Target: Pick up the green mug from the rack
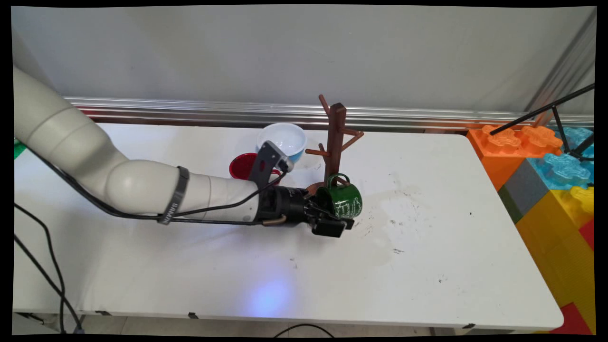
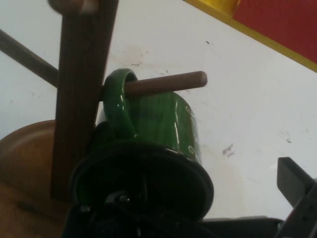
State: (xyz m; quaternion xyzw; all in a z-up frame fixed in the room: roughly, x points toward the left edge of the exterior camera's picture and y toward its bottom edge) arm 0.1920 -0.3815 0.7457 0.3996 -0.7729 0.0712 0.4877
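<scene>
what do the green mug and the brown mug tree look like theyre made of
Glossy dark green mug: probably enamelled metal or glazed ceramic; it shows bright highlights and a thin dark rim, so which one stays open. Brown mug tree with round pegs: looks like stained wood, matte, faint grain on the post.

A white table stands against a grey wall. Right of the table are stacked coloured blocks, possibly foam.

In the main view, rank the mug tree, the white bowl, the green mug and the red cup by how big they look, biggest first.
1. Wooden mug tree, tallest by far.
2. White bowl.
3. Green mug, hanging by its handle on a low peg.
Red cup: unranked, since the arm hides part of it. The bowl stands farther from the camera, so its lead over the mug is not certain.
</scene>
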